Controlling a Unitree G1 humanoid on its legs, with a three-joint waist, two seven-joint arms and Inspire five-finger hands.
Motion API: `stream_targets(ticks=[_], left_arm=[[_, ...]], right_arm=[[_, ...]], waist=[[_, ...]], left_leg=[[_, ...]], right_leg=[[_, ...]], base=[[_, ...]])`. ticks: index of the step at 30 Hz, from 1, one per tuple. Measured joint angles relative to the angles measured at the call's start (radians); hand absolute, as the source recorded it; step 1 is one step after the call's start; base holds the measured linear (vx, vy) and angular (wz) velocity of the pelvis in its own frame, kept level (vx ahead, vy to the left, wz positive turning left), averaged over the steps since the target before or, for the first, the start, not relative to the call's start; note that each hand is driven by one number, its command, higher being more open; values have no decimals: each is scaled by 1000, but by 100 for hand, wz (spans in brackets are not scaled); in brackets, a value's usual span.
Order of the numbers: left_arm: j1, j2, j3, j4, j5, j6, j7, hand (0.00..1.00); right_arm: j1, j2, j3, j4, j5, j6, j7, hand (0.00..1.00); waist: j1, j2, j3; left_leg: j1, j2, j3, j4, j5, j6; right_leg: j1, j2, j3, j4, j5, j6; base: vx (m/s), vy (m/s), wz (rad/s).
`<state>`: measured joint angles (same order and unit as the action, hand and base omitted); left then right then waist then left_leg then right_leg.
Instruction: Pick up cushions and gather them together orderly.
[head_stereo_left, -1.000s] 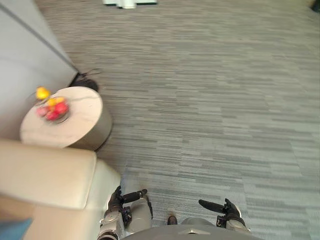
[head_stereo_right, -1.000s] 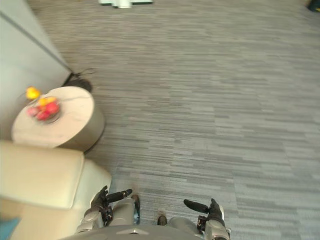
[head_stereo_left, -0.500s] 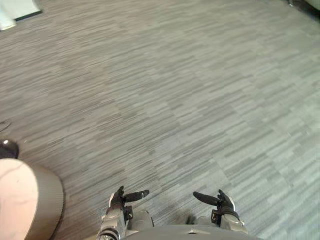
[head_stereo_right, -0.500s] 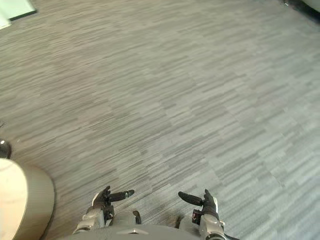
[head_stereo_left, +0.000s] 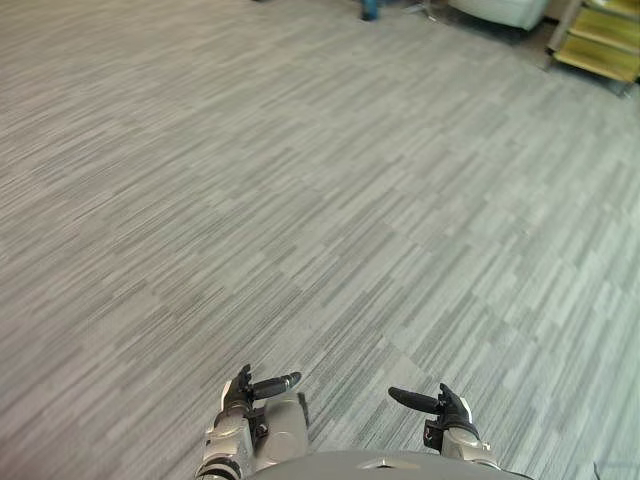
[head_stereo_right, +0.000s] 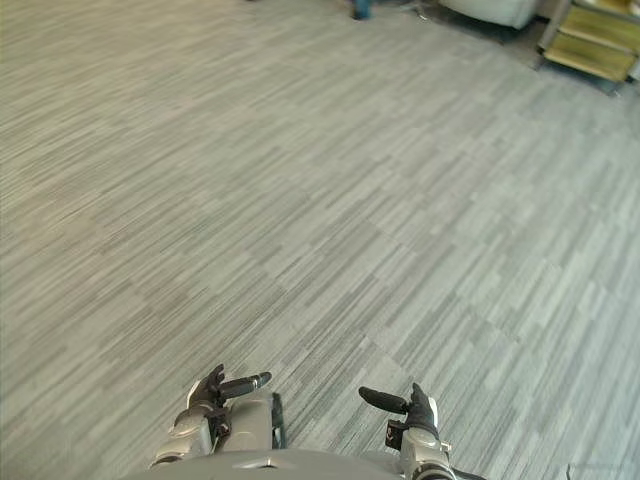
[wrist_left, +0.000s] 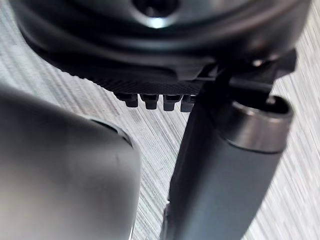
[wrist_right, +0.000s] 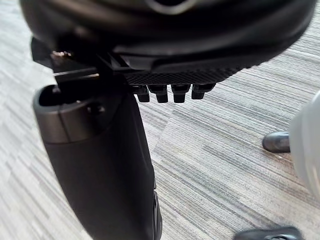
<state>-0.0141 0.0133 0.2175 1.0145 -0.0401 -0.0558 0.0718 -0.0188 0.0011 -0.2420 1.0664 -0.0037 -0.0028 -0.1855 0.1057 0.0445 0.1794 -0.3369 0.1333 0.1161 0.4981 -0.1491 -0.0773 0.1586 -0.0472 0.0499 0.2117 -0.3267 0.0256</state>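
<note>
The left robot hand (head_stereo_left: 243, 396) and the right robot hand (head_stereo_left: 447, 410) hang low with fingers relaxed and open, holding nothing, thumbs pointing toward each other above the grey striped carpet floor (head_stereo_left: 320, 200). Far off stand a pale upholstered seat (head_stereo_left: 497, 10) and a shelf unit with yellow shelves (head_stereo_left: 598, 38).

Head pair: high on the robot, angled down and forward over the grey carpet (head_stereo_left: 330, 200); both share the left hand (head_stereo_left: 241, 393) and right hand (head_stereo_left: 450, 408) at the near edge, seen from slightly offset spots.
Left wrist: very close along its own hand, carpet beyond.
Right wrist: equally close, same carpet beyond.
</note>
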Motion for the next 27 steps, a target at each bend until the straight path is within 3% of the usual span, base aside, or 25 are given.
stream_targets(ticks=[2, 4, 6, 7, 8, 9, 10, 11, 12, 13, 15, 17, 19, 20, 21, 23, 24, 25, 27], left_arm=[[-9, -1, 8, -4, 13, 0, -3, 100], [-3, 6, 22, 7, 14, -2, -8, 100], [21, 13, 59, -1, 15, 1, -10, 100], [27, 10, 60, -1, 17, 2, -9, 100], [54, -5, 49, -11, 9, 3, -9, 100], [54, 1, 38, -11, 13, 1, -10, 100], [52, 19, 19, -9, 15, 5, -8, 100], [52, 23, 19, -7, 15, 7, -4, 100], [48, 24, 8, -6, 14, 14, 1, 100], [49, 24, -18, -5, 15, 21, 9, 100], [48, 20, -45, 2, 14, 23, 10, 100], [46, 19, -46, 5, 13, 22, 9, 100], [46, 27, -62, 22, 13, 21, 7, 100], [34, 26, -92, 52, 14, 19, 8, 100], [25, 19, -92, 61, 15, 19, 8, 100], [10, -2, -81, 72, 29, 22, 1, 100], [10, -10, -73, 72, 44, 22, 10, 100], [8, -13, -67, 66, 50, 21, 10, 100], [7, -30, -31, 33, 51, 21, 8, 100]], right_arm=[[20, 7, 8, -13, 9, 2, 1, 100], [30, 2, -3, -8, 9, -1, 1, 100], [41, 12, -21, -12, 8, -2, 1, 100], [46, 13, -22, -12, 8, -2, 0, 100], [67, -12, -26, -12, 8, -2, 0, 100], [71, -12, -28, -17, 7, -3, 1, 100], [73, -7, -31, -26, 5, -2, 4, 100], [78, -2, -33, -28, 4, -1, 7, 100], [89, -5, -44, -32, 3, 2, 19, 100], [88, -10, -53, -48, 5, 0, 21, 100], [83, -11, -47, -87, 0, -11, 22, 100], [73, -7, -47, -92, -4, -22, 22, 100], [64, -8, -47, -91, -6, -30, 20, 100], [42, -31, -51, -65, -4, -27, 21, 100], [25, -45, -51, -49, -9, -25, 20, 100], [3, -61, -78, -17, -17, -18, 17, 100], [11, -52, -113, -1, -4, -3, 11, 100], [24, -49, -108, -6, -5, -3, 9, 100], [54, -42, -76, -36, -5, -7, 7, 100]], waist=[[-2, -33, -14], [-19, -35, -18], [-1, -59, -41], [-3, -61, -52], [1, -53, -78], [2, -64, -79], [-3, -87, -69], [-7, -91, -62], [-16, -83, -56], [-19, -71, -48], [-26, -50, -44], [-41, -51, -42], [-65, -66, -44], [-71, -34, -48], [-61, -18, -45], [-61, 3, -35], [-66, 11, -35], [-70, 12, -33], [-69, 14, -33]], left_leg=[[40, -26, 47, -37, -13, 6], [63, -35, 38, 3, -30, 28], [20, -50, 34, 111, -65, 37], [28, -64, 28, 80, -71, 41], [85, -83, 50, -32, -88, 53], [99, -95, 66, -44, -87, 54], [159, -116, 96, -68, -99, 67], [213, -117, 101, -91, -117, 64], [266, -103, 104, -113, -132, 63], [332, -79, 109, -137, -150, 57], [446, -19, 140, -206, -166, 39], [509, 9, 154, -252, -165, 38], [565, 30, 152, -293, -165, 37], [590, 56, 115, -310, -160, 44], [578, 60, 84, -302, -141, 55], [561, 56, 11, -290, -68, 28], [558, 83, -14, -198, -12, 0], [525, 95, -44, -93, 23, -1], [361, 129, -104, 243, 155, 8]], right_leg=[[-5, -16, 26, 2, 19, -1], [24, -27, 63, -1, 40, -9], [33, -46, 115, 32, 51, 5], [23, -49, 116, 45, 47, 10], [-39, -60, 123, 185, 17, 63], [-64, -67, 122, 255, 4, 88], [-183, -88, 116, 531, 49, 188], [-247, -94, 92, 688, 161, 233], [-302, -106, 50, 819, 198, 203], [-363, -116, -26, 906, 140, 105], [-479, -121, -179, 893, 75, 20], [-536, -115, -245, 799, 54, -2], [-588, -77, -242, 416, 117, 31], [-573, -36, -256, 388, 167, -44], [-570, -19, -246, 382, 164, -56], [-545, -4, -250, 387, 133, -97], [-471, 10, -271, 358, 105, -105], [-419, 21, -285, 325, 92, -105], [-324, 47, -303, 238, 72, -110]], base=[[296, 61, -42], [294, 41, -19], [257, 39, -29], [212, 61, -55], [195, 45, -39], [310, 39, -58], [370, -26, -38], [390, -42, -44], [382, -63, -42], [379, -75, -49], [428, -121, -52], [443, -225, -22], [576, -371, -3], [525, -347, -13], [526, -347, -21], [427, -309, -2], [371, -287, 27], [438, -352, 47], [293, -248, 28]])
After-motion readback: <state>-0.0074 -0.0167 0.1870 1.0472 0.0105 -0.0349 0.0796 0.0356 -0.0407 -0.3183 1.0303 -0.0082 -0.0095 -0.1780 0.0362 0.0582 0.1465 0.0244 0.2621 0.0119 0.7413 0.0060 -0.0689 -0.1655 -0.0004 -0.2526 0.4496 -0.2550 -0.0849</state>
